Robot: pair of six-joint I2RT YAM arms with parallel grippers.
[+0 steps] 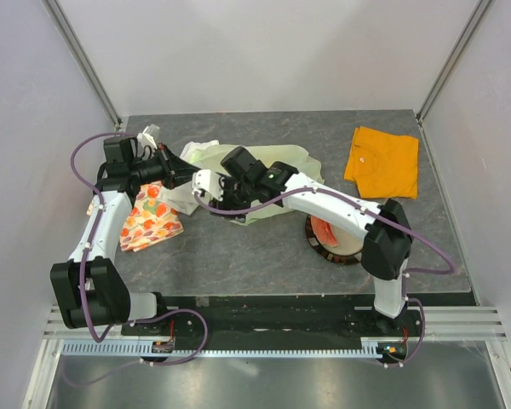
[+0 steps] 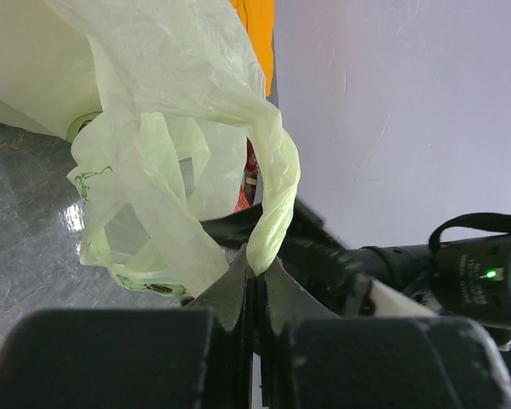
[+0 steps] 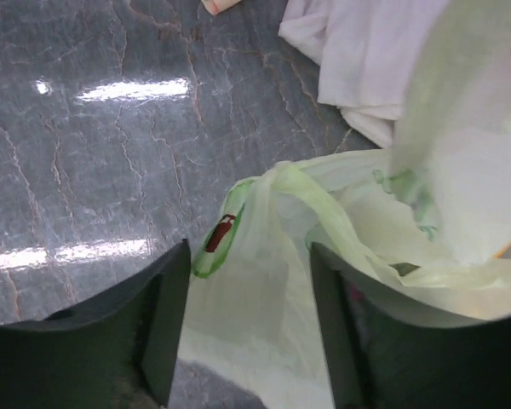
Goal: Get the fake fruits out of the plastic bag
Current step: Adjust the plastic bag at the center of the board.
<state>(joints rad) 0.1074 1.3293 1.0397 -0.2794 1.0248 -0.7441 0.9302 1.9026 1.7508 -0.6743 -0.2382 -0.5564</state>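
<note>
The pale green plastic bag (image 1: 283, 164) lies crumpled at the back middle of the table. My left gripper (image 1: 180, 170) is shut on one of its handle loops (image 2: 272, 213) and holds it up, as the left wrist view shows (image 2: 257, 266). My right gripper (image 1: 215, 194) is open over the bag's near-left part. In the right wrist view (image 3: 249, 256) bag film (image 3: 264, 290) lies between its fingers (image 3: 166, 324), not pinched. A red fruit piece (image 1: 325, 231) lies on a round plate (image 1: 345, 252) under the right arm. Any fruits in the bag are hidden.
A white cloth (image 1: 180, 201) lies beside the bag on the left, also in the right wrist view (image 3: 366, 60). A fruit-printed cloth (image 1: 150, 224) lies at front left. An orange cloth (image 1: 381, 160) lies at back right. The two grippers are close together.
</note>
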